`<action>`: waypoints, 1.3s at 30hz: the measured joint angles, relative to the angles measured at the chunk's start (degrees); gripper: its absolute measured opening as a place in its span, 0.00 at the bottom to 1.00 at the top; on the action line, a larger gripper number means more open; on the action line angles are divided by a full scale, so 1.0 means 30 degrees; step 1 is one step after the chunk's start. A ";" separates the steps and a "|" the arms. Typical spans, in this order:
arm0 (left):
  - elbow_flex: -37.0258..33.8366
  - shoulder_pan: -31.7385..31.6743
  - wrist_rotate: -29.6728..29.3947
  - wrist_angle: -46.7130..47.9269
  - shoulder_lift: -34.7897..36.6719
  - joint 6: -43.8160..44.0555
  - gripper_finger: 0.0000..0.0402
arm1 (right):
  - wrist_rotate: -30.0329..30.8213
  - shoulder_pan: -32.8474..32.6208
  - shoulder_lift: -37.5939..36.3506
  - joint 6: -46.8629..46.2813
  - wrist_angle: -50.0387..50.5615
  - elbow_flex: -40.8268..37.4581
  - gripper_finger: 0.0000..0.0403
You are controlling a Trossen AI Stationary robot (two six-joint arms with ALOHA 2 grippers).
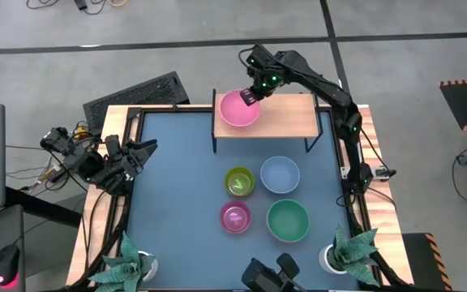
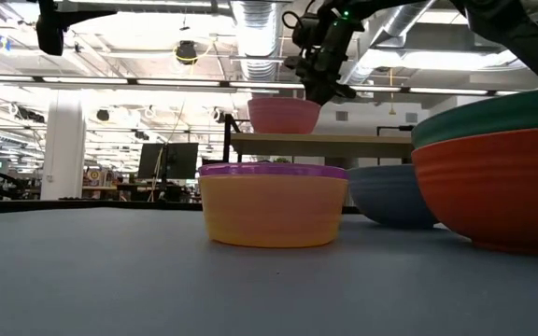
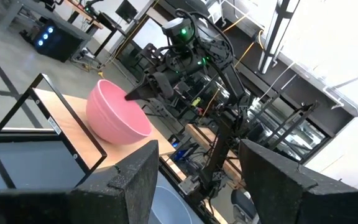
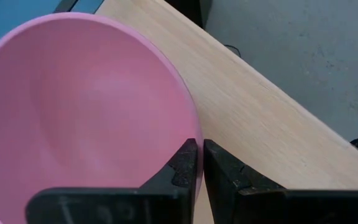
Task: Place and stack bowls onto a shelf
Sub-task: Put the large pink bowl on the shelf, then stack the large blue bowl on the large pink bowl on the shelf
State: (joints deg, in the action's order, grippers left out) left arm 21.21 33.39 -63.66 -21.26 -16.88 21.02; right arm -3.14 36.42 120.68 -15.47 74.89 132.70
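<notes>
Right gripper [image 4: 199,163] pinches pink bowl [image 1: 238,108] rim, upper centre on shelf [image 1: 290,120]; abrupt release could tip it.

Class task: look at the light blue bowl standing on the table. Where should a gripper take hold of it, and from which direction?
Grip the light blue bowl by its rim, coming straight down from above, one finger inside the wall and one outside. It sits upright with its mouth open upward and nothing in it. The right side looks freest; the yellow-green bowl, green bowl and shelf crowd the others.
</notes>
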 joint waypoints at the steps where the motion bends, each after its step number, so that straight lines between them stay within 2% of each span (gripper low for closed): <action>1: 0.0000 -0.0003 0.0002 -0.0003 0.0000 0.0000 0.52 | -0.0004 -0.0003 0.0000 0.0114 -0.0054 0.0000 0.14; 6: 0.0000 0.0000 0.0002 -0.0007 0.0000 0.0000 0.52 | -0.0022 0.0021 0.0000 0.0261 -0.0100 0.0000 0.22; 15: 0.0000 -0.0007 0.0118 0.0000 0.0000 -0.0146 0.52 | -0.0337 0.0156 -0.0592 0.0239 0.0375 0.0000 0.43; 20: 0.0000 -0.0007 0.0118 0.0000 0.0000 -0.0146 0.52 | -0.0446 -0.0106 -0.2507 0.0345 0.3421 0.0000 0.46; 24: 0.0000 -0.0005 0.0116 0.0000 -0.0002 -0.0138 0.52 | 0.1339 -0.1221 -0.4403 0.0319 0.4964 -0.0304 0.45; 28: 0.0000 0.0000 0.0112 0.0014 0.0000 -0.0131 0.52 | 0.3033 -0.2690 -0.6945 -0.1626 0.4990 -0.2169 0.44; 30: 0.0000 -0.0005 0.0111 0.0081 -0.0007 -0.0119 0.52 | 0.3938 -0.3458 -0.8435 -0.3046 0.4989 -0.3897 0.44; 36: 0.0000 0.0000 0.0104 0.0138 -0.0007 0.0220 0.52 | 0.6321 -0.6384 -1.2915 -0.8903 0.5082 -1.1450 0.44; 39: 0.0000 -0.0002 0.0096 0.0138 0.0000 0.0326 0.52 | 0.6657 -0.7790 -1.4830 -1.2079 0.4704 -1.5564 0.44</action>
State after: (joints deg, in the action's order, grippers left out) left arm 21.21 33.38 -63.37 -20.84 -16.88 21.99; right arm 16.83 13.06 76.19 -51.70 89.00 86.01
